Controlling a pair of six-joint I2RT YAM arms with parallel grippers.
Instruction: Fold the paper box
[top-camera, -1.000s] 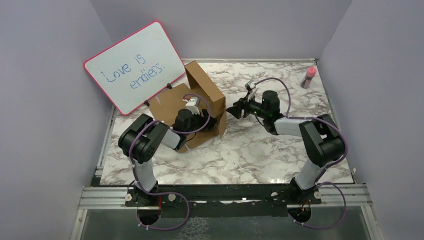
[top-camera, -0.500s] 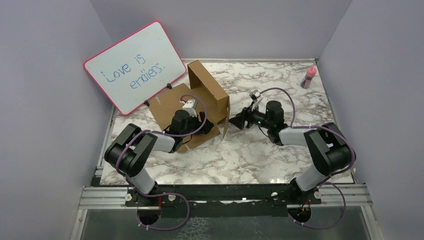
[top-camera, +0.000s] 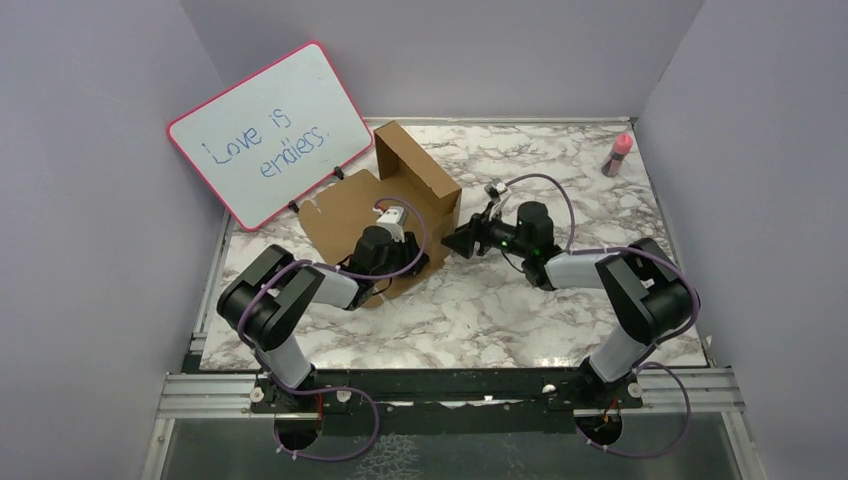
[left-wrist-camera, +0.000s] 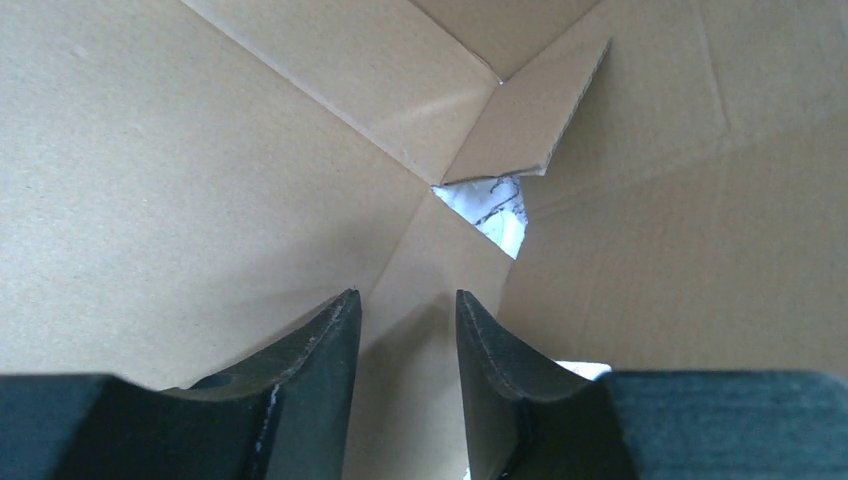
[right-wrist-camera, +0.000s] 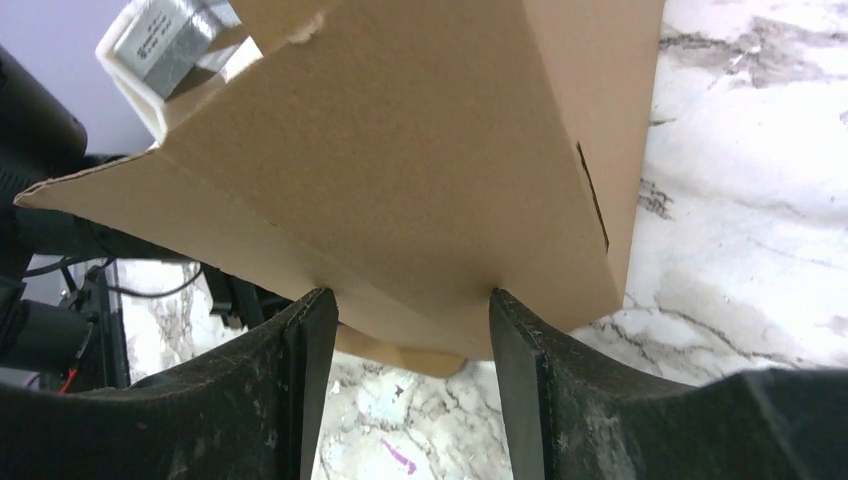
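The brown paper box (top-camera: 344, 212) lies half folded at the left of the marble table, with one wall (top-camera: 421, 177) standing up on its right side. My left gripper (top-camera: 417, 259) reaches inside the box near the front corner. In the left wrist view its jaws (left-wrist-camera: 400, 305) stand open over a cardboard crease (left-wrist-camera: 150, 180), with nothing between them. My right gripper (top-camera: 459, 241) is outside that standing wall. Its open fingertips (right-wrist-camera: 316, 305) touch the outer cardboard face (right-wrist-camera: 430, 150) without clamping it.
A pink-framed whiteboard (top-camera: 266, 131) leans against the back left wall, just behind the box. A pink bottle (top-camera: 620, 153) stands at the far right corner. Purple walls close the table on three sides.
My right gripper has moved toward the table's front edge until it touches the box's standing wall. The wall stands more upright. My left gripper's jaws have narrowed and it has shifted inside the box.
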